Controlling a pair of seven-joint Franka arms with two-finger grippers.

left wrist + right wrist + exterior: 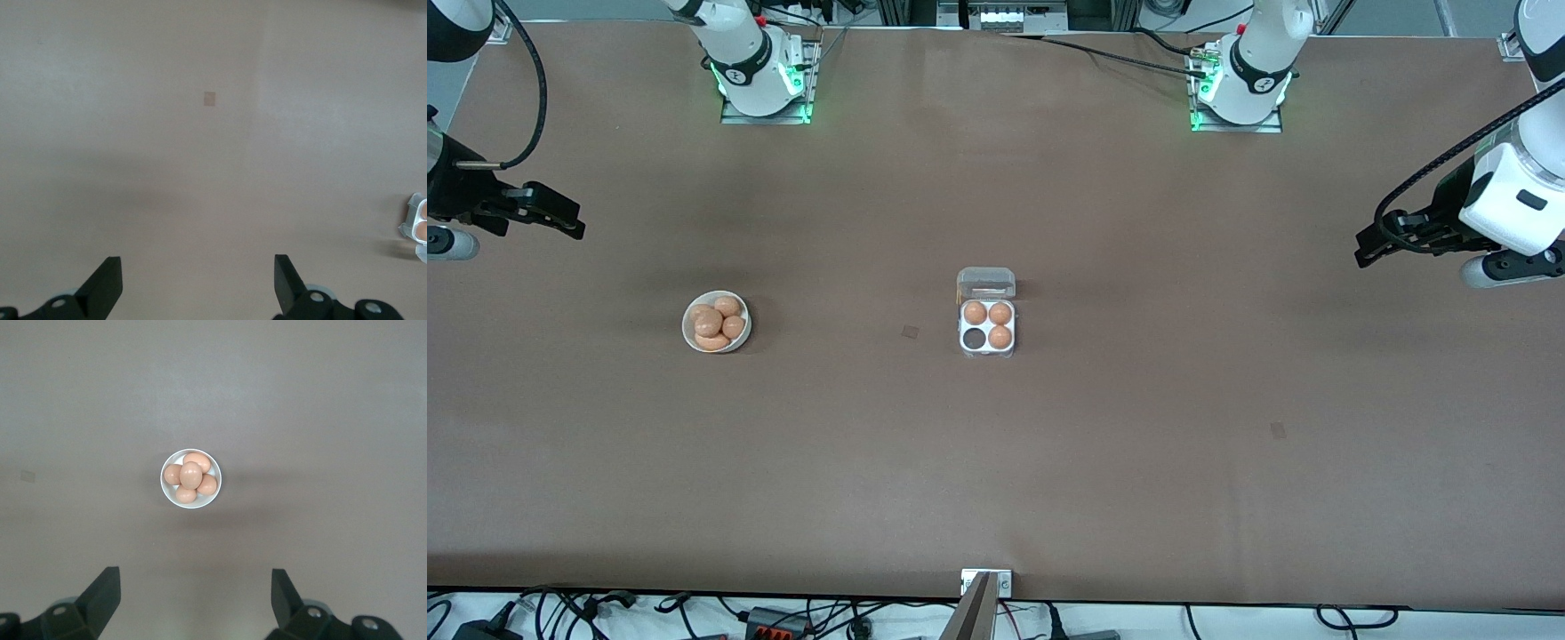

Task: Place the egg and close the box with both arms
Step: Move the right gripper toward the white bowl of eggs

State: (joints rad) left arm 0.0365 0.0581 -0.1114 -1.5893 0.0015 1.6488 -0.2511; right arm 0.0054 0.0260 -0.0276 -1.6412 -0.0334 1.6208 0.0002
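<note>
The box (987,324) is taken as the landmark; it is seen about midway along the desk (1138,462), between the two arms' ends. Its white tray is found with three eggs seated and one cell empty, the empty cell being in the row nearer to the front camera, on the side toward the right arm's end. The clear hinged lid (986,284) is thrown open and is attached along the tray's edge farther from the front camera.

Well apart from the box, toward the right arm's end of the desk, a bowl (717,322) heaped with brown eggs (190,475) is set.

Higher still, the right end effector (193,600) is held wide and empty over the bare desk at the right arm's end, with the bowl centred in its wrist view. The left end effector (198,287) is likewise spread wide and empty over the left arm's end, well apart from the box.

An egg is judged light, smooth and brittle; it is best taken across its narrow middle with gentle pressure, the topmost one first. The lid is judged thin and springy, best pressed at its free edge while the tray is steadied.
</note>
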